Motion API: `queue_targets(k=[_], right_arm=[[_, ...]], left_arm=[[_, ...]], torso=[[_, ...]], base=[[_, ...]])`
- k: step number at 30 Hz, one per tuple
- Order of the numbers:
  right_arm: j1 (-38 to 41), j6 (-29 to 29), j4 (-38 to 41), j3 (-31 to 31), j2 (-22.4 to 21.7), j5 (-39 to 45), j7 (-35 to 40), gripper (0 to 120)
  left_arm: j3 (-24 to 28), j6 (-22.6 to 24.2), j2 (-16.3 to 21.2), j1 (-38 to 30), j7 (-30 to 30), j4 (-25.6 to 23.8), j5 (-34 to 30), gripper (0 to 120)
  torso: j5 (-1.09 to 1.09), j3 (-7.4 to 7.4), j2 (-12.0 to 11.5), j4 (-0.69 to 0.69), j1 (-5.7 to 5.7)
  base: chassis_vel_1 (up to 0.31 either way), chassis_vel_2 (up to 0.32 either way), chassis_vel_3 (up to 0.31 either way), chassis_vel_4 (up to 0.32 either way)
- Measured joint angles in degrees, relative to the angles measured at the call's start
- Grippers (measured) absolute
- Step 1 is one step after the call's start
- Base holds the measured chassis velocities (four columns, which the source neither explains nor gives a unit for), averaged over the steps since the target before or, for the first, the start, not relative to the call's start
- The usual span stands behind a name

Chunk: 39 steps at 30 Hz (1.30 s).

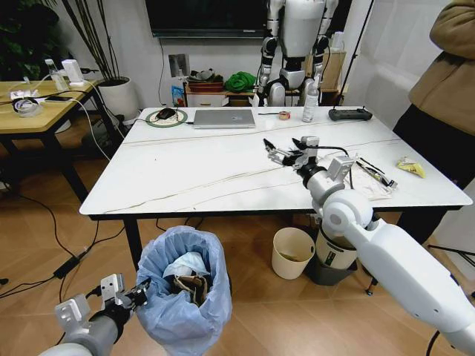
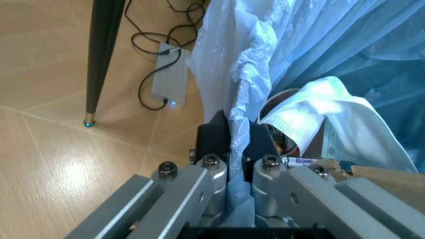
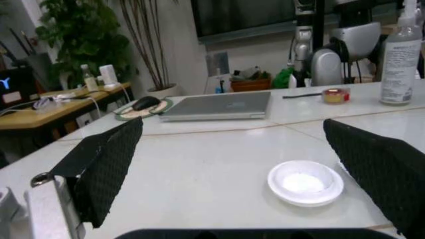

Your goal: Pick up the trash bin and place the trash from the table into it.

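Left gripper point(image 2: 239, 144): pinching the bag rim of the trash bin point(image 1: 184, 297), low beside the floor.
Right gripper point(image 1: 282, 153): spread, empty, above the tabletop point(image 1: 193, 170).
Small white lid point(image 3: 305, 182): between its fingers, on the tabletop.
Yellow wrapper point(image 1: 410, 167): near right edge.

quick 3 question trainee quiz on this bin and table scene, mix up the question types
1. True or false: the left gripper is shut on the bag rim of the trash bin.
2. Multiple choice: the right gripper is (A) inside the bin, (B) open above the table, (C) shut on the laptop.
3. Short answer: what lies on the table between the right gripper's fingers in the right wrist view?

Key
1. True: its fingers pinch the blue bag at the rim.
2. B.
3. A small white round lid.
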Motion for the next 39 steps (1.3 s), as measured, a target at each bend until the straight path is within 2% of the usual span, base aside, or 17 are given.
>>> queue_targets(k=[3,7,8,12,13,15,27,39], right_arm=[[1.34,-0.44,-1.89,-0.73,0.27,0.09,-0.29,100],[6.42,-6.36,-7.67,-1.9,2.2,-0.8,-2.7,100],[6.42,-6.36,-7.67,-1.9,2.2,-0.8,-2.7,100],[9.11,-9.53,-11.67,-2.48,3.01,-4.39,-6.23,100],[10.38,-10.73,-14.08,-2.67,3.4,-7.59,-8.26,100],[11.09,-11.06,-15.45,-2.91,3.77,-8.9,-9.35,100],[17.97,-14.28,-27.67,-6.36,10.12,-11.5,-16.57,100],[18.5,-16.27,-33.0,-7.49,11.57,-14.41,-19.72,100]], left_arm=[[0.0,-0.01,0.03,-0.04,0.0,0.07,0.02,0],[-0.16,-0.03,0.03,0.04,0.02,0.07,0.02,0],[-0.16,-0.03,0.03,0.04,0.02,0.07,0.02,0],[-0.13,-0.04,0.21,-0.25,0.02,0.08,0.02,0],[0.16,-0.05,0.44,-0.72,0.02,0.36,-0.05,0],[0.25,-0.05,0.51,-0.81,0.02,0.49,-0.07,0],[0.28,-0.05,0.18,-1.11,0.05,1.02,-0.07,0],[0.33,-0.05,-0.04,-1.27,0.05,1.22,-0.03,0]], torso=[[0.0,0.0,0.0,0.0,0.0],[0.0,0.0,0.0,0.03,0.0],[0.0,0.0,0.0,0.03,0.0],[0.0,0.0,0.0,0.03,0.0],[0.0,0.0,0.0,0.02,0.01],[0.0,0.0,0.0,-0.01,0.01],[-0.01,0.0,0.0,0.03,0.01],[-0.01,0.0,0.0,0.01,0.01]], base=[[0.0,0.0,0.0,0.0],[0.0,0.0,0.0,0.0],[0.0,0.0,0.0,0.0],[0.0,0.0,0.0,0.0],[0.0,0.0,0.0,0.0],[0.0,0.0,0.0,0.0],[0.0,0.0,0.0,0.0],[0.0,0.0,0.0,0.0]])
